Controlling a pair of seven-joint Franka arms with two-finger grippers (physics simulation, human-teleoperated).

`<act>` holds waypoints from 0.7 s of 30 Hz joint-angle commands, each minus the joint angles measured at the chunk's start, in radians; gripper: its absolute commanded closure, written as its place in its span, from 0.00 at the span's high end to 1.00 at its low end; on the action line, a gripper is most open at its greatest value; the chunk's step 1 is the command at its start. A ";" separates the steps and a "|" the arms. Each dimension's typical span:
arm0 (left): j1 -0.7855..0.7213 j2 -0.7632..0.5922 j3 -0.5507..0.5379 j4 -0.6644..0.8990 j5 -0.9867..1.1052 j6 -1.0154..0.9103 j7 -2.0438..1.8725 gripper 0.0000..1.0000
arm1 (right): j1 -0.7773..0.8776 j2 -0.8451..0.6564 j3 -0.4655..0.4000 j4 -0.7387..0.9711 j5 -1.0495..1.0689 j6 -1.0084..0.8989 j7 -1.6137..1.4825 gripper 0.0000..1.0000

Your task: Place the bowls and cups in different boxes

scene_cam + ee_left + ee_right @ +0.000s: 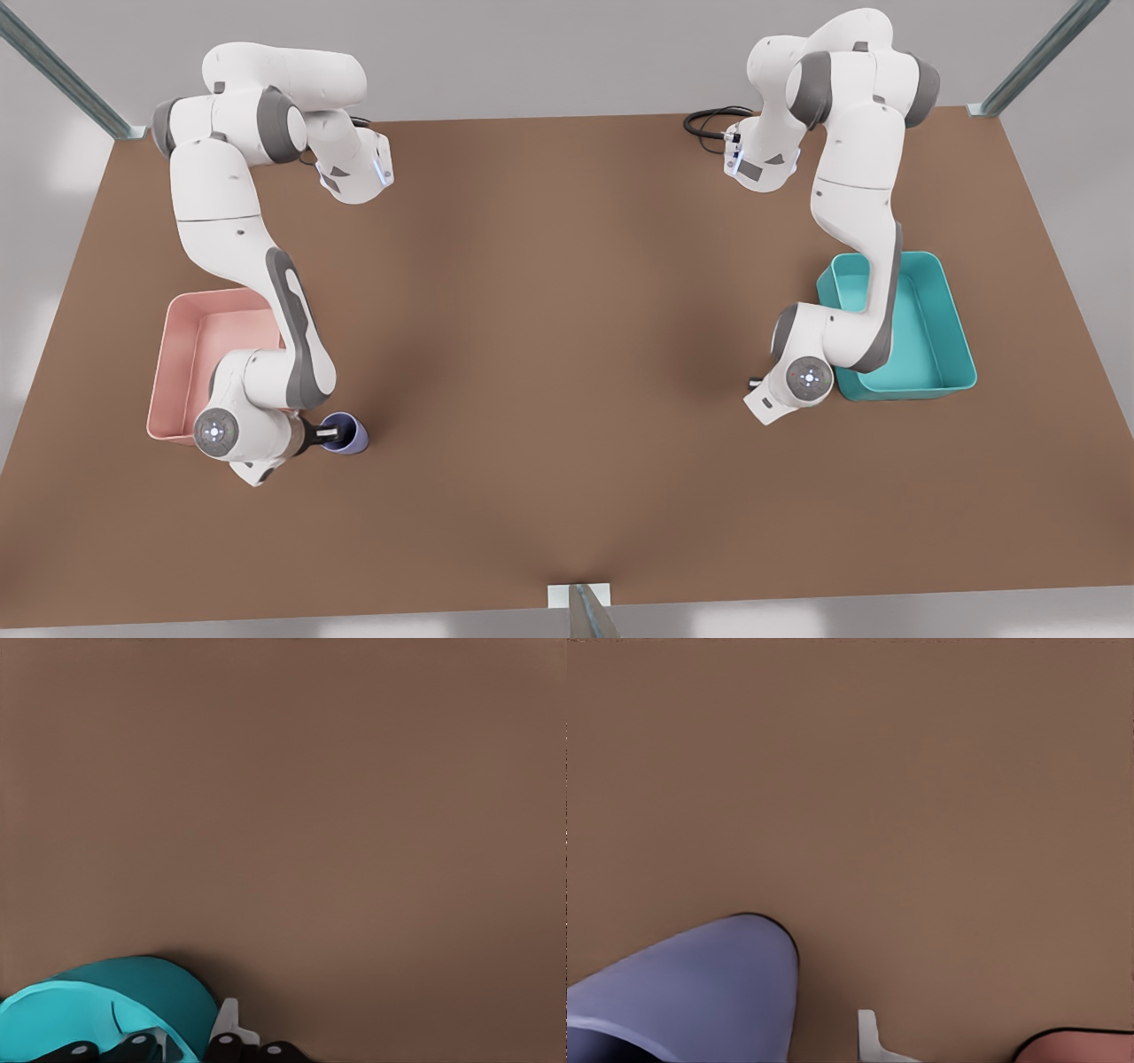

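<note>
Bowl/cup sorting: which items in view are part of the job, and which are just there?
Job:
teal bowl, at the left gripper
lavender cup, at the right gripper
pink box
teal box

Just there:
brown table
black cable
metal frame posts

The left wrist view looks down on a plain brown table that takes up most of the frame. At about seven o'clock sits a round teal bowl, its darker outer wall curving up and its lighter inside facing the camera. The left gripper reaches in at six o'clock, its dark fingertips set on the bowl's rim, with a pale finger part just beside them.
</note>
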 commanded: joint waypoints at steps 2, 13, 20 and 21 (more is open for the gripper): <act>-0.001 -0.012 0.000 0.002 -0.022 0.004 -0.040 0.21 | 0.002 -0.003 0.000 0.001 -0.003 0.015 0.003 0.37; 0.114 -0.387 0.140 0.002 -0.022 -0.417 -0.184 0.21 | -0.112 -0.258 -0.006 0.013 0.003 -0.310 -0.383 0.21; 0.132 -0.358 0.201 -0.269 -0.019 -0.138 -0.101 0.21 | -0.239 -0.307 -0.106 -0.039 -0.044 -0.370 -0.573 0.21; 0.140 -0.339 0.201 -0.276 -0.019 -0.112 -0.101 0.21 | -0.250 -0.287 -0.109 -0.039 -0.044 -0.351 -0.573 0.21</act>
